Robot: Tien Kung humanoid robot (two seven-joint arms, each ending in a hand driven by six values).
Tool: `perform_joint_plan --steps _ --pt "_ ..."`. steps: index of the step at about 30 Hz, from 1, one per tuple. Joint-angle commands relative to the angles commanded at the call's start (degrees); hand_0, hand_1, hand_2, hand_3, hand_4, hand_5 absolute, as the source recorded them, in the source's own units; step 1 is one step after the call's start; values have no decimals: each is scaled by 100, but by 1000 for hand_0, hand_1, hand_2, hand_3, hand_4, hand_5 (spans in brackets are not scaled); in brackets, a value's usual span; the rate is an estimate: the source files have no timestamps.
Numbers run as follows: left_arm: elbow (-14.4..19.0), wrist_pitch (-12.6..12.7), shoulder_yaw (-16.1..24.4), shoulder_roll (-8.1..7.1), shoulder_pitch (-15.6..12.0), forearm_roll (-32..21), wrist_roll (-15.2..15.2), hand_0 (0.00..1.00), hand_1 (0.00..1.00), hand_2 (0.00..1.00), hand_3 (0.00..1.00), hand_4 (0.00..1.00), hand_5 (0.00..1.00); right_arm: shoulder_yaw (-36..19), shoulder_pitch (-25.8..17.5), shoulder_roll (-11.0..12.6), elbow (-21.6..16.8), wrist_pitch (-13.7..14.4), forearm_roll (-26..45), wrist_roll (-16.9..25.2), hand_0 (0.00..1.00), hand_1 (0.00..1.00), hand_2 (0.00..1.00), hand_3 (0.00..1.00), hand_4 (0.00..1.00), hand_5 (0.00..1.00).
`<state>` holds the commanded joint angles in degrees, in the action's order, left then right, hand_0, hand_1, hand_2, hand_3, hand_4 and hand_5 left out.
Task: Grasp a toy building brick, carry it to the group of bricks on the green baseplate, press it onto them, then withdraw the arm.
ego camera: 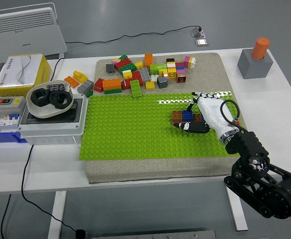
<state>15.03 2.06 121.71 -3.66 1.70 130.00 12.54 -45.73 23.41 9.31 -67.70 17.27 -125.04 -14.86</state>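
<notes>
White table (pixel 279 99), seen from the head camera. A grey foam mat (pixel 212 67) carries the green baseplate (pixel 130 129), which fills the mat's near half. Along the baseplate's twelve o'clock edge lies the loose pile of bricks (pixel 145 72). At about three o'clock on the baseplate stands the group of bricks (pixel 184 117), a short row in brown and blue.

The right hand (pixel 205 115), white-shelled on a black arm entering from five o'clock, sits directly at the row's three o'clock end, its striped fingers reaching over the row's twelve o'clock side. Whether they are closed around a brick or merely bearing on the row cannot be told here; the hand covers that end. The carried brick, if present, is hidden beneath the palm. The left hand is out of view.

Judged step: pressing. To do it well, the force should run straight down through the studs, with the brick squared to the row, since a slanted push would seat only one edge. The fingers should let go before the arm lifts, lest the row be pulled off the plate.
</notes>
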Motion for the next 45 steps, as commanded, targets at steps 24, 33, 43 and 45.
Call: perform_joint_plan --steps 24,33,43,45 --pt "0 3 16 -6 -2 0 -14 771 711 617 459 644 308 167 85 -31 219 -2 133 59 915 912 905 575 996 627" --pt "-1 15 22 -4 -3 0 -11 771 711 617 458 647 307 -462 -41 280 -650 135 348 339 908 909 902 579 980 619" --pt "-6 42 8 35 -23 0 8 771 711 617 458 648 308 -1654 -1079 562 -1388 448 2113 1460 866 895 890 647 975 607" --pt "-4 56 -31 51 -20 0 31 771 711 617 458 648 309 -1885 -1333 549 -1285 433 2522 1747 748 781 797 650 963 582"
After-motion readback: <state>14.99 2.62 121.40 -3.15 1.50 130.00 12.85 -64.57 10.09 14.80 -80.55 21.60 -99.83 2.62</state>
